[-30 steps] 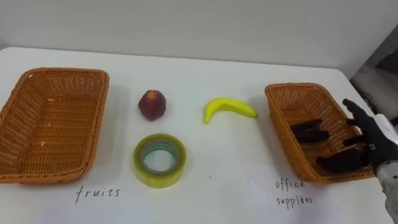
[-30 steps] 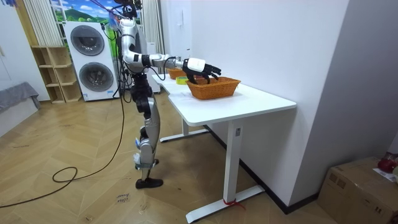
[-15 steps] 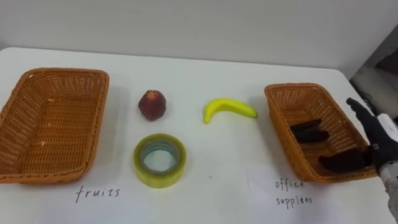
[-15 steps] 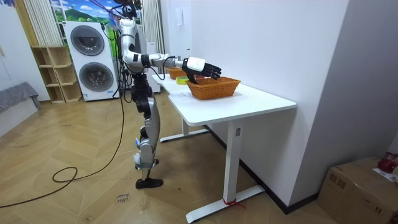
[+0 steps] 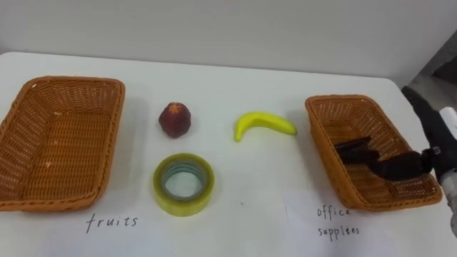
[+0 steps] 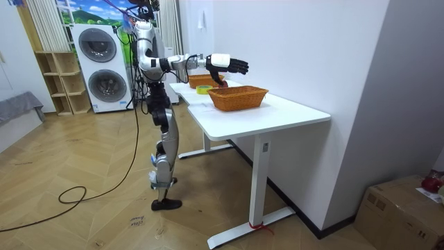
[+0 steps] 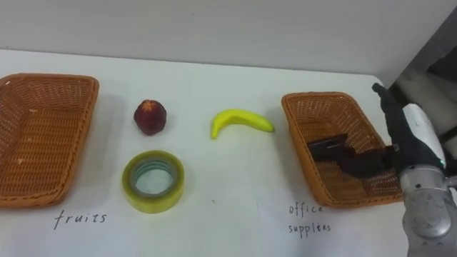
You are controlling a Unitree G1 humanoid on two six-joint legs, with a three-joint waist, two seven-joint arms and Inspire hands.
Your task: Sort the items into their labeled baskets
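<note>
On the white counter (image 5: 235, 86), upper centre of the frame: one banana (image 5: 263, 124), lying flat, long axis left to right, arched upward, green-tipped end toward the right side, other end dipping to lower left. Just left of it, one red fruit (image 5: 175, 119). Below that, one yellow tape roll (image 5: 183, 203), flat, hole facing up. Two wicker baskets: left basket (image 5: 57, 143) at the left edge, right basket (image 5: 325, 153) at the right, holding one dark item (image 5: 352, 149), long axis roughly left to right. At the right edge, over that basket's rim, right robot hand (image 7: 413, 135), released, fingers straight.
</note>
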